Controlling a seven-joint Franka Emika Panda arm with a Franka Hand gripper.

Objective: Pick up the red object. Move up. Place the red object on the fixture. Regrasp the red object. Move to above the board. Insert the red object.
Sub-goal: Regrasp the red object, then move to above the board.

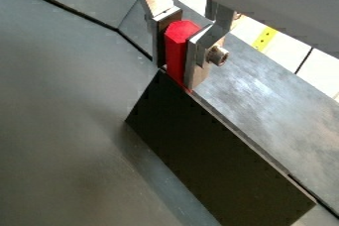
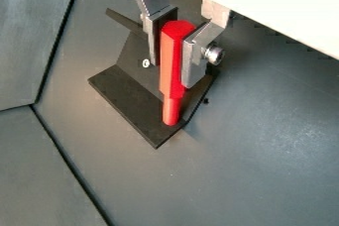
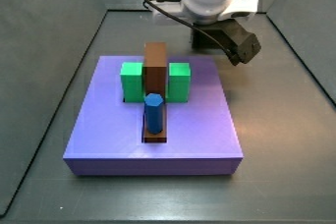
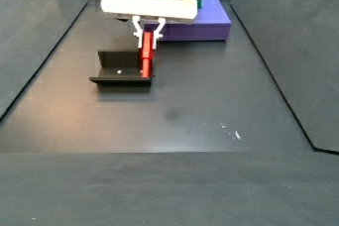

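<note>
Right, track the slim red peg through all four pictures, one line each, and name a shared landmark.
Wrist view: the slim red peg stands between the gripper fingers, above a dark plate.
Wrist view: the peg is upright, its lower end on the dark L-shaped fixture.
Side view: not visible; the arm hides it behind the purple board.
Side view: the peg rests on the fixture.
Shared landmark: the fixture.

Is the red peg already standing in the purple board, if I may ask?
No, the gripper holds the red peg on the fixture.
</note>
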